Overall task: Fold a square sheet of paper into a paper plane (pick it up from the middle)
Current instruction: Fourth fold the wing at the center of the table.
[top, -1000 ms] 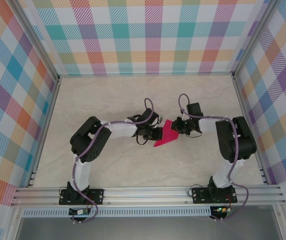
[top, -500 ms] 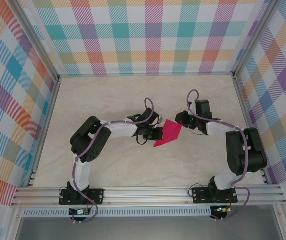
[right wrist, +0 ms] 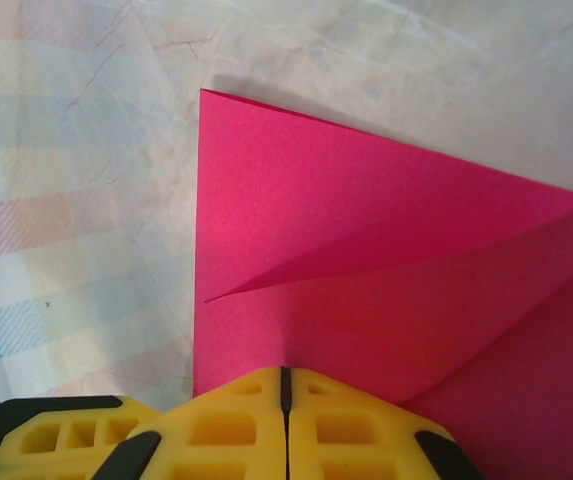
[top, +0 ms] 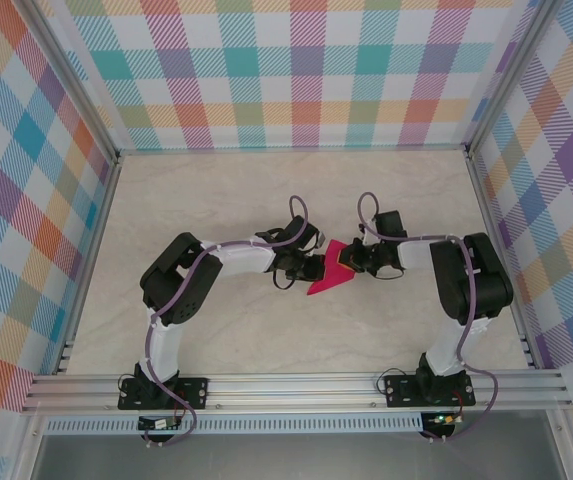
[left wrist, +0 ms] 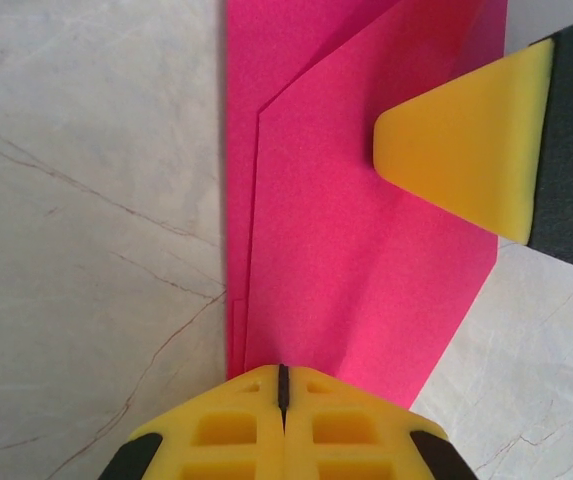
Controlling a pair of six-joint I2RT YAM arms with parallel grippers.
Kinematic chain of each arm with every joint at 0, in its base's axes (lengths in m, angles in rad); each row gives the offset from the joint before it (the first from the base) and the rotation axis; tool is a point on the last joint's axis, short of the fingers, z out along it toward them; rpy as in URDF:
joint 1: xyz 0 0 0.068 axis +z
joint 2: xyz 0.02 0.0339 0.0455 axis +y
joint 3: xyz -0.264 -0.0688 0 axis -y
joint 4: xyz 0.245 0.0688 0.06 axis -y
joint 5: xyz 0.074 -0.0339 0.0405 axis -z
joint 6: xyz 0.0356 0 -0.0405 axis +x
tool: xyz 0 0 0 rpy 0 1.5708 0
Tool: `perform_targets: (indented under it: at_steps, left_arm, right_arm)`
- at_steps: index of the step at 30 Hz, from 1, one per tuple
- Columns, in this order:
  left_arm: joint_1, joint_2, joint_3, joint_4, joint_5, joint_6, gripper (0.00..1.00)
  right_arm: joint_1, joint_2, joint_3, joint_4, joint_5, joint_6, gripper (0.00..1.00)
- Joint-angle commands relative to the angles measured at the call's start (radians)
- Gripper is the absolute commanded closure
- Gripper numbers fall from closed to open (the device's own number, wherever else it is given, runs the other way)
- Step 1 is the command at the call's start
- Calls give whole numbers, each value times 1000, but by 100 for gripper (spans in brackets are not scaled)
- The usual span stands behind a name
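Sheet of paper (left wrist: 366,250): thin magenta paper, matt, faintly grainy, with sharp creases. Worktop (top: 216,200): smooth pale stone-look surface with fine veins, slight sheen. Left hand (left wrist: 283,390) and right hand (right wrist: 284,390): matt yellow moulded plastic tips on black backing. Front rail (top: 296,385): brushed silver metal. Checked walls (top: 286,70): matt printed panels.

The right arm (top: 471,275) swings back in from its reach toward the far right corner of the tabletop (top: 216,200), and its elbow folds up again away from the right edge. The right gripper (top: 351,262) leaves the far corner of the pink sheet (top: 324,280) and drops onto the sheet's right edge, closer to the tabletop's near edge than half a second ago. The sheet's right corner, spread wide a moment ago, is tucked in again, so its outline is narrower.
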Motion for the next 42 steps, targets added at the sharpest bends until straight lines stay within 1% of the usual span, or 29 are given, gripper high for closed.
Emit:
perform_targets:
  at_steps: [1, 6, 9, 15, 21, 28, 32, 33, 35, 40, 42]
  left_arm:
    - [-12, 64, -63, -256, -78, 23, 100]
    - [-12, 67, -63, -259, -71, 22, 100]
    - [-12, 68, -63, -263, -72, 21, 100]
    - [-12, 70, -66, -266, -71, 22, 100]
    - [-11, 72, -71, -265, -68, 22, 100]
    - [-11, 71, -64, -266, -66, 24, 100]
    - [-12, 70, -64, -263, -63, 24, 100]
    - [-12, 70, -66, -262, -63, 23, 100]
    - [-12, 68, -65, -259, -63, 24, 100]
    - [-12, 64, -64, -245, -63, 20, 100]
    - [-12, 65, -64, -236, -60, 18, 100]
  right_arm:
    - [-12, 29, 24, -66, 181, 14, 92]
    - [-33, 21, 28, -75, 322, 71, 92]
    - [-42, 24, 37, -66, 368, 108, 92]
    - [-74, 33, 38, -9, 353, 146, 93]
    - [-108, -1, -6, 75, 318, 169, 92]
    - [-129, -3, -10, 87, 303, 183, 93]
    - [-152, -43, -16, 88, 306, 191, 93]
    - [-158, -59, -17, 89, 296, 187, 93]
    - [-165, -92, -25, 124, 235, 167, 92]
    - [-150, -141, -40, 151, -17, 157, 91]
    - [-121, -134, -41, 133, -75, 164, 90]
